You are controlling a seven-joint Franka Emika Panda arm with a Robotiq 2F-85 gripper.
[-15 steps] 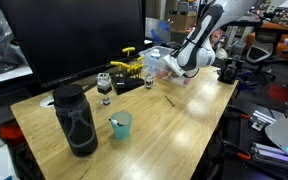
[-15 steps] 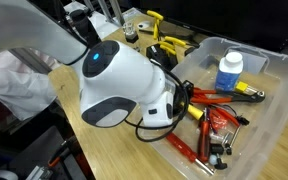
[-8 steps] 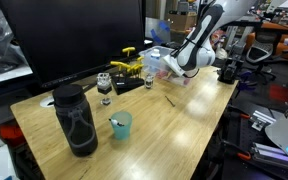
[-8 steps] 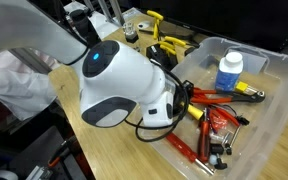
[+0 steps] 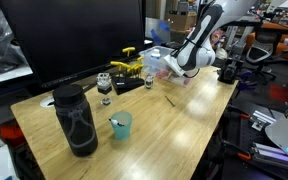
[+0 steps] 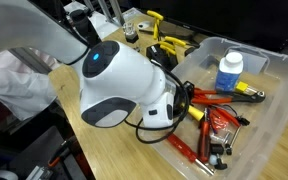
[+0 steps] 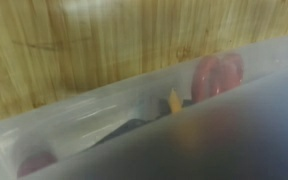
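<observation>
Nothing has changed since a second ago: my gripper (image 6: 184, 102) hangs in the same spot, dipped over the near wall of the clear plastic bin (image 6: 267, 128), and every tool inside lies where it lay. My jaws are squeezed as tight together as before. My own white wrist covers most of them, so I cannot tell whether anything is pinched between them. The red-handled pliers (image 6: 216, 97) lie on the bin floor just beside my tips, with handles pointing toward me. Whether I touch them I cannot say. Farther back in the bin, a blue-labelled bottle with a white cap (image 6: 229, 72) stands upright, well apart from me. Outside the bin, yellow-handled tools (image 6: 164, 45) rest on the wooden table (image 5: 164, 130). In an exterior view, my arm reaches down to the bin at the far end of the table, while a black bottle (image 5: 74, 120) and a teal cup (image 5: 120, 125) stand at the near end. The wrist view is blurred: bin wall (image 7: 104, 100), wood grain above it, and a red smear (image 7: 216, 75) behind the plastic.
</observation>
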